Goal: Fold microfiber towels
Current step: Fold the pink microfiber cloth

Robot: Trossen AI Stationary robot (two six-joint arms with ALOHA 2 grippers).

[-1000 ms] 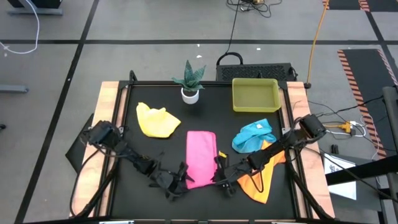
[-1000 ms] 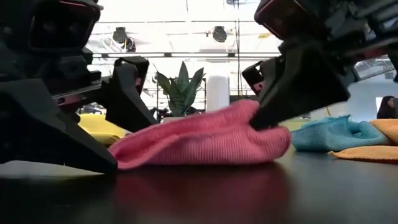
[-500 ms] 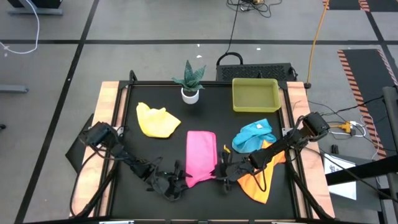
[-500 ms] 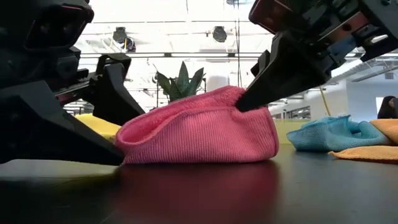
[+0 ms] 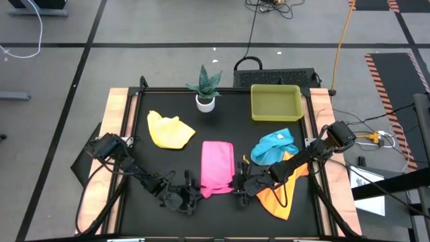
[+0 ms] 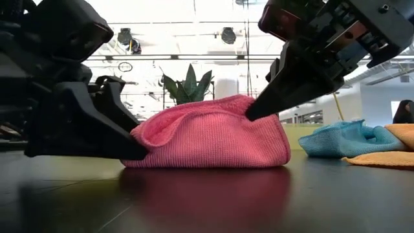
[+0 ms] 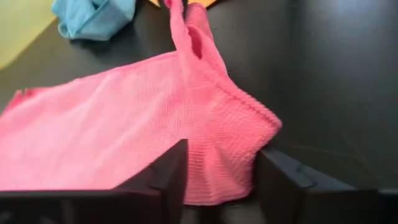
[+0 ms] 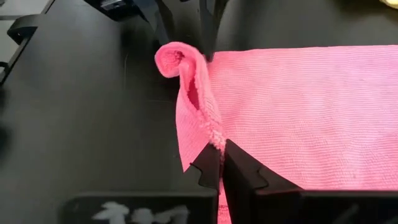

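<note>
While the pink towel (image 5: pixel 217 168) lies flat at the table's (image 5: pixel 141 148) front centre, we've got a gripper on each near corner so the near edge can be carried over as one fold. Our right gripper (image 8: pixel 222 163) is pinched fully shut on its corner, lifting it off the table; our left gripper (image 7: pixel 214 171) has its fingers part-open either side of the other corner, probably not clamped yet, hard to call from the wrist view. Yellow (image 5: pixel 169 130), blue (image 5: pixel 274 146) and orange (image 5: pixel 279 195) towels sit unfolded, waiting.
</note>
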